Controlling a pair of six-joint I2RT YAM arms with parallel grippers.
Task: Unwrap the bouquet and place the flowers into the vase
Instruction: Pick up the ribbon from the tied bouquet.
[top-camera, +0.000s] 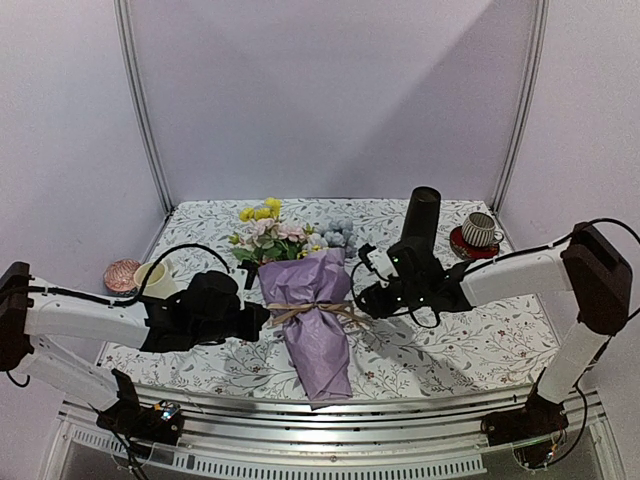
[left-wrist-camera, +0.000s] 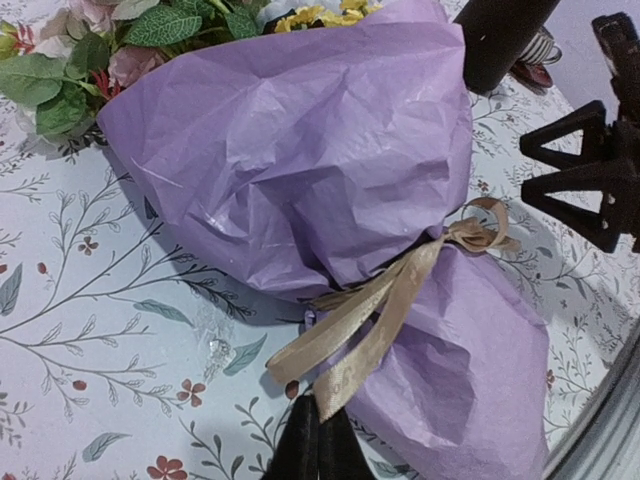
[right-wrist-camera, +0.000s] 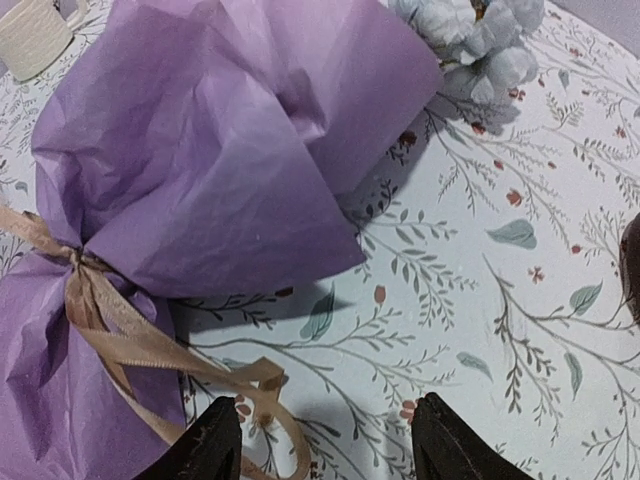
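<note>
Looking at this one, nothing is unwrapped yet. The cone-shaped bouquet in crinkled purple paper (top-camera: 315, 320) lies flat in the middle of the floral-print surface (top-camera: 480, 340). Its pink, yellow and pale blue flowers (top-camera: 270, 232) point to the far side, and the tan raffia string (top-camera: 310, 312) is still tied round its waist.

The left claw (left-wrist-camera: 318, 425) is fully closed right at the raffia's loose tails on its side of the bundle. The tails run down to its tips, but I honestly can't tell if one is pinched in there or just lying against it. The right claw (right-wrist-camera: 325, 400) has its jaws standing well apart with nothing between them. It sits low over the cloth just beside the curled raffia ends on the other side.

Stuff I'd worry about:
- If the right claw closes where it is, it could miss the raffia completely, since the tail sits by one finger rather than in the gap.
- Pulling the wrong strand could cinch the knot tighter instead of loosening it.
- The bundle looks light and nothing pins it down, so a tug could drag the whole thing across the cloth.
- That thin paper looks like it would tear if it gets snagged.
- The tall matte black cylinder vase (top-camera: 422, 215) stands right behind the right arm's wrist, so a sloppy swing back could knock it over, maybe into the small ribbed cup on its red saucer (top-camera: 480, 230).

As for brands, labels or writing, I can't spot any anywhere.
</note>
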